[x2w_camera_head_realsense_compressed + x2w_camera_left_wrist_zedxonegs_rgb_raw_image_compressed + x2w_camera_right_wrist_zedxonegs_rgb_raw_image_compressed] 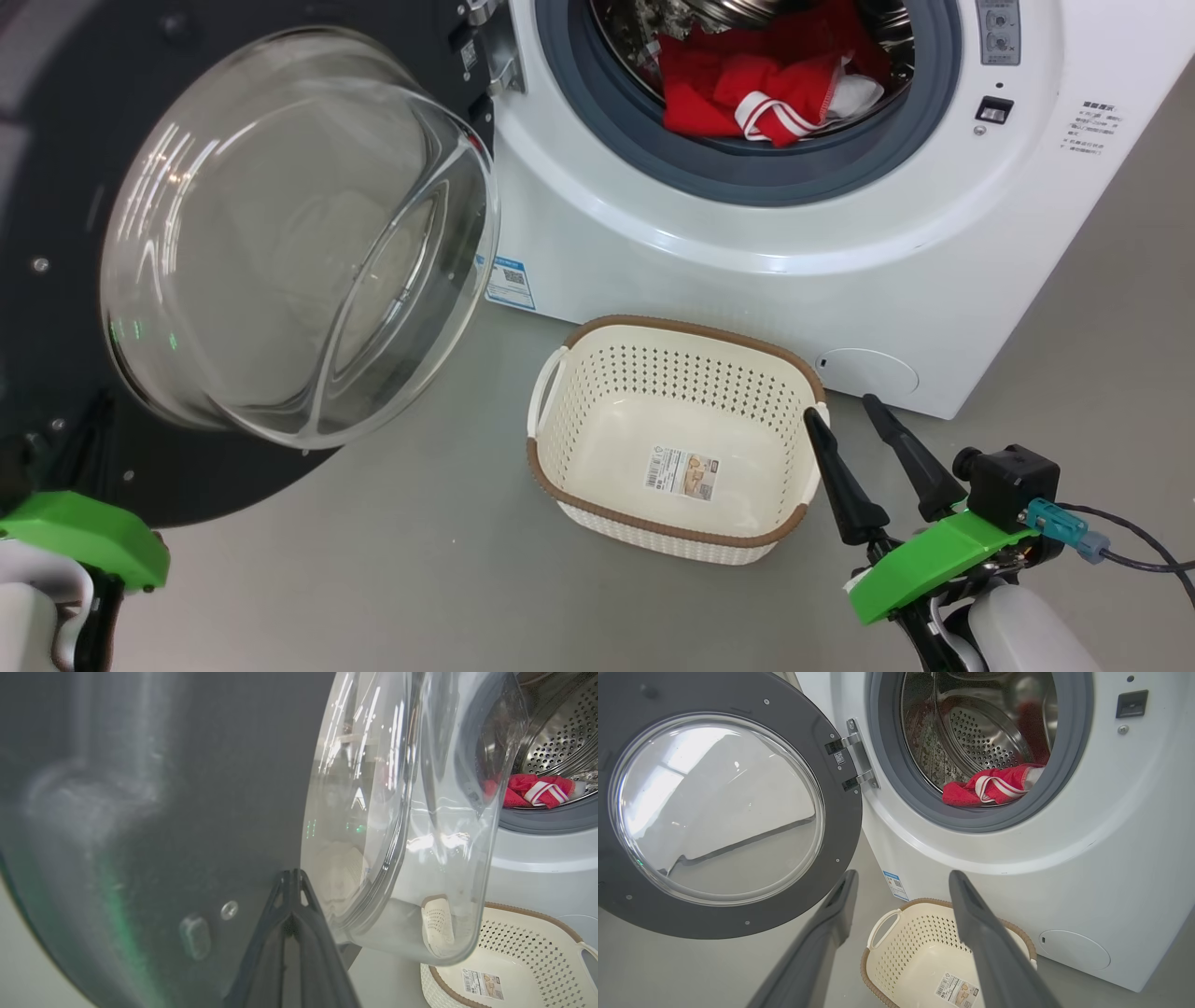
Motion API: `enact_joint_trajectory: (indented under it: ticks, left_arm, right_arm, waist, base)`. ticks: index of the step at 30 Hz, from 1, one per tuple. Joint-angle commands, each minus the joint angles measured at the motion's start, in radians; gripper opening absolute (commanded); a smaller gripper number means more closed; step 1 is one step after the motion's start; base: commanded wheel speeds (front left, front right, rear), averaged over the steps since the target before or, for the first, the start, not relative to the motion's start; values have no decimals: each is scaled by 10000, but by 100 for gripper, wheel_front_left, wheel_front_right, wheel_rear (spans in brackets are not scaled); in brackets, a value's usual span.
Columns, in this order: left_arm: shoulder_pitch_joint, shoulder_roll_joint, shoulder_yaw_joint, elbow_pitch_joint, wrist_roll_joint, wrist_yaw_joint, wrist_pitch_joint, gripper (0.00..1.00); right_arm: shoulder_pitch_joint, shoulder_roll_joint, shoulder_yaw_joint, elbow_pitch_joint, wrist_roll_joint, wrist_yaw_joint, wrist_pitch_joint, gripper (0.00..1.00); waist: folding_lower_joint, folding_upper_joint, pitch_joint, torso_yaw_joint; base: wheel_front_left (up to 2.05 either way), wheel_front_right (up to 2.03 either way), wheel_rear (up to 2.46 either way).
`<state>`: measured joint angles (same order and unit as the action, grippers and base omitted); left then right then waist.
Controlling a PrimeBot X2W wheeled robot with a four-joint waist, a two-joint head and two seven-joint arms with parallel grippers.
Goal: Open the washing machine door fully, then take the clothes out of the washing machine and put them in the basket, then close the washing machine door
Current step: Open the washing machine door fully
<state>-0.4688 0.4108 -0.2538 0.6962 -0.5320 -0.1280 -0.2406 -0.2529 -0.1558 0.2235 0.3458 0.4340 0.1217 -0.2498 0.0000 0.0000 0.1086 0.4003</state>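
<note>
The washing machine stands with its door swung wide open to the left, glass bowl bulging toward me. The red clothes with white trim lie at the front of the steel drum, just behind the grey seal; they also appear as clothes in the right wrist view. The basket sits on the floor below the opening, holding just its paper sticker. My right gripper hovers open by the basket's right rim. My left gripper is shut, its tips at the door's dark inner rim.
Grey floor spreads around the basket and under the open door. A round white cover sits low on the machine's front, and a blue label near its lower left corner. A dark cable trails off my right wrist.
</note>
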Motion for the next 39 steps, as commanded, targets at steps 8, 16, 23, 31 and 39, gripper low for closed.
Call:
enact_joint_trajectory:
  ticks: [8, 16, 23, 31, 39]
  left_arm:
    - [419, 564, 461, -1041, -67, 140, -178, 0]
    - [1137, 434, 533, -2481, -92, 509, -192, 5]
    - [1761, 377, 515, -3890, -74, 930, -135, 100]
    - [2361, 234, 444, -5247, -156, 1265, -9, 100]
    - [2618, 137, 329, -5821, -144, 1483, 47, 100]
  right_arm:
    - [-207, 41, 259, -244, 132, 90, -120, 100]
    - [-224, 9, 221, -244, 133, 90, -120, 100]
    - [-207, -24, 176, -266, 124, 90, -120, 100]
    - [-203, -33, 203, -276, 103, 90, -120, 100]
    - [-201, -95, 176, -305, 71, 90, -120, 100]
  waist:
    - [0, 0, 21, -151]
    - [0, 0, 30, -329]
    - [0, 0, -37, -501]
    - [0, 0, -120, -870]
    - [0, 0, -202, -1427]
  base:
    - [0, 0, 0]
    - [0, 0, 0]
    - [0, 0, 0]
    - [0, 0, 0]
    - [0, 0, 0]
